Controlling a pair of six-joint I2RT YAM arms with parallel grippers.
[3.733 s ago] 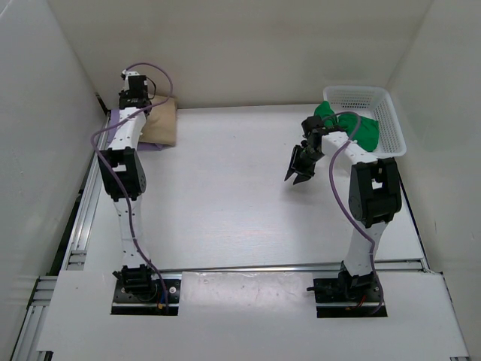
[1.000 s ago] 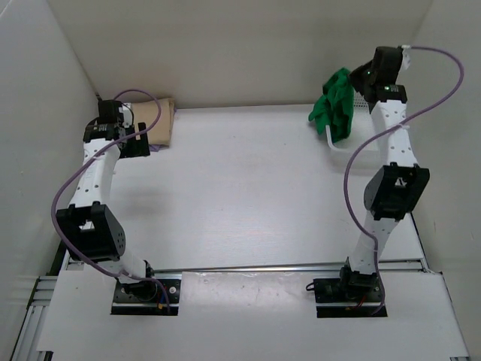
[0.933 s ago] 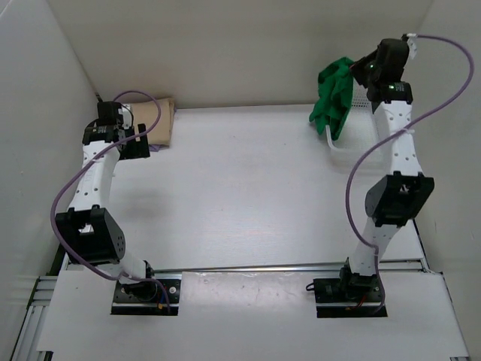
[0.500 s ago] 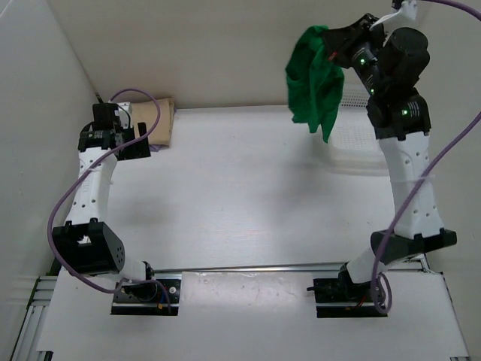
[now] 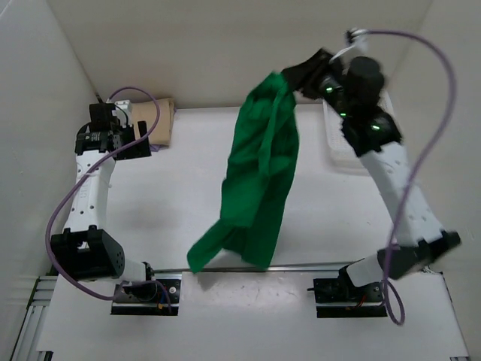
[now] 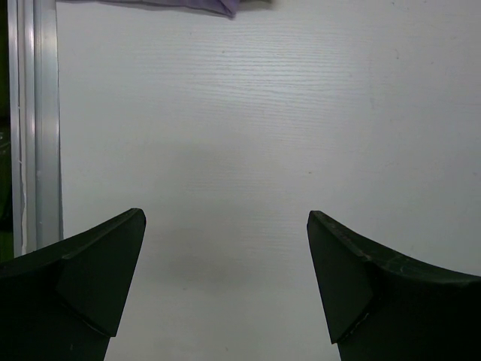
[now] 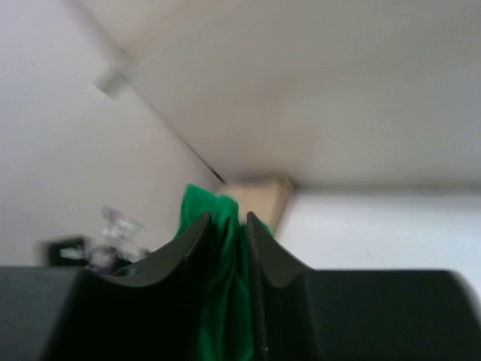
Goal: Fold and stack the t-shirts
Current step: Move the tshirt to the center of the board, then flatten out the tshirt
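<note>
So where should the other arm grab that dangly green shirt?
Probably the low corner of the green shirt, coming in from the left. The right arm's fingers pinch its top, so the cloth hangs long and loose. That bottom corner trails out toward the side where the left arm's fingers wait wide open.

White wood-grain table [image 5: 180, 180]; plain off-white walls [image 5: 195, 53] on three sides; aluminium rail [image 6: 34, 113] at left edge.
</note>
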